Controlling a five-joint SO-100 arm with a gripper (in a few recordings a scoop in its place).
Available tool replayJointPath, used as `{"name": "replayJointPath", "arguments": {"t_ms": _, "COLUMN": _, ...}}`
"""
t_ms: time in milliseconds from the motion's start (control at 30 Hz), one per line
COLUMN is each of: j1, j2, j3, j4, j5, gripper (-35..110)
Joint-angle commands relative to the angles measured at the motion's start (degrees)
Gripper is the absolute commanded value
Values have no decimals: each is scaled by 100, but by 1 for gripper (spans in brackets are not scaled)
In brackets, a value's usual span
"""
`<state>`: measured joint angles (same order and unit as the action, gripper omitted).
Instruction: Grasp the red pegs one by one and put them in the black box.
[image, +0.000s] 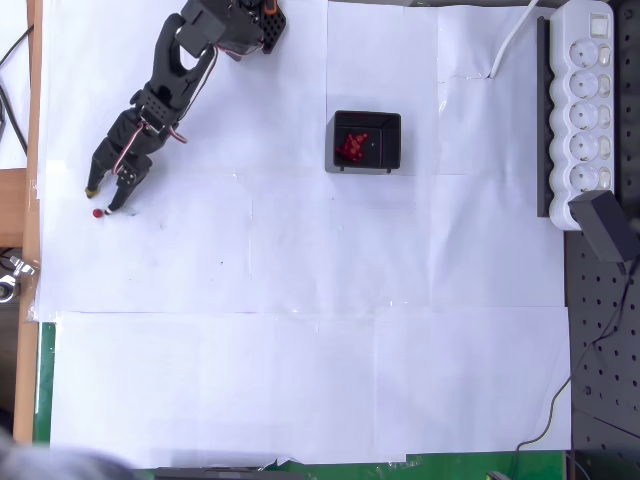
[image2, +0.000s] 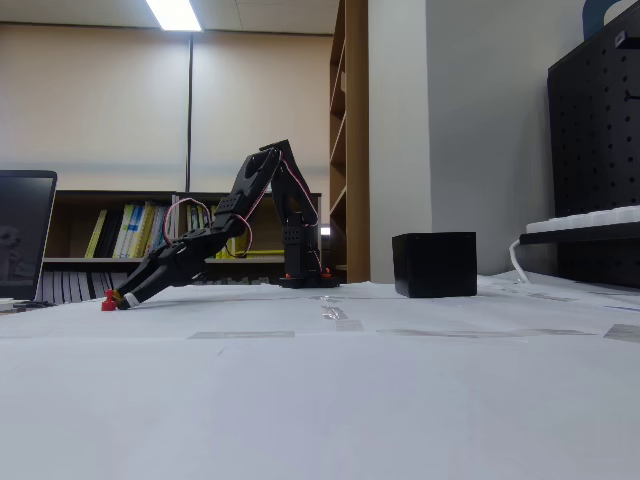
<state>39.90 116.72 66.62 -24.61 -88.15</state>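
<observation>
My hand (image: 106, 200) hangs open over one red peg (image: 98, 212) at the desk's (image: 300, 330) left in the overhead view, gripping nothing. The black box (image: 365, 142) holds red pegs (image: 353, 146); a white power strip (image: 588, 110) lies well right.

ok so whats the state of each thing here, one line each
black two-finger hand: open, tips down at the paper, straddling a peg
small dark red round peg on the white paper: loose between the fingertips, not lifted
small square black plastic box: upright, open-topped, holding a cluster of red pegs
white power strip: one black plug inserted at its near end
</observation>
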Motion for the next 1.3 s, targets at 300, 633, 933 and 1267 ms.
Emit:
{"name": "replayJointPath", "arguments": {"t_ms": 300, "j1": -193, "j2": 211, "j3": 413, "j4": -536, "j5": -26, "gripper": 15}}
{"name": "replayJointPath", "arguments": {"t_ms": 633, "j1": -352, "j2": 264, "j3": 466, "j4": -633, "j5": -26, "gripper": 15}}
{"name": "replayJointPath", "arguments": {"t_ms": 933, "j1": -290, "j2": 281, "j3": 448, "j4": -606, "j5": 0, "gripper": 10}}
{"name": "replayJointPath", "arguments": {"t_ms": 1267, "j1": -246, "j2": 255, "j3": 457, "j4": -229, "j5": -35, "gripper": 0}}
